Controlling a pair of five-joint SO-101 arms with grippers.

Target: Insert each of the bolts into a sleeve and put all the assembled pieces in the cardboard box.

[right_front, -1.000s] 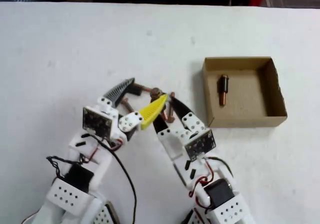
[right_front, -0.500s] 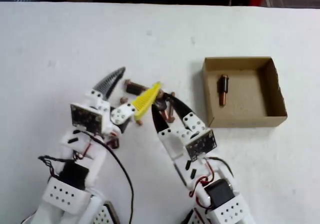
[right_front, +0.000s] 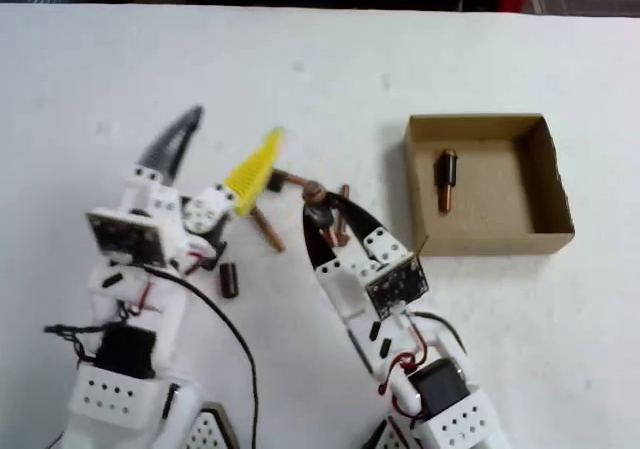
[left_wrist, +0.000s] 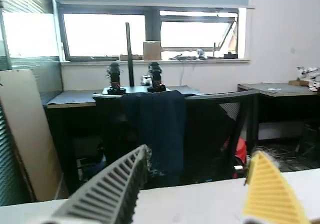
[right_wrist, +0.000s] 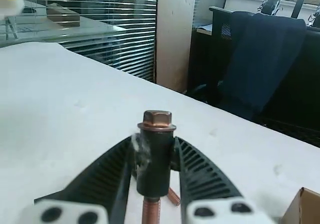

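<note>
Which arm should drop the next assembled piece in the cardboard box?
Right. The right gripper is shut on a sleeved bolt and sits beside the cardboard box; the left gripper is open, empty, and farther from it.

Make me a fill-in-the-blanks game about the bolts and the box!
1. The cardboard box has ___ finished piece inside.
2. The right fingers are shut on a ___ sleeve with a bolt through it.
3. The left fingers are ___ and hold nothing.
4. One left finger is grey and the other is ___.

Missing words: one; black; open; yellow.
</note>
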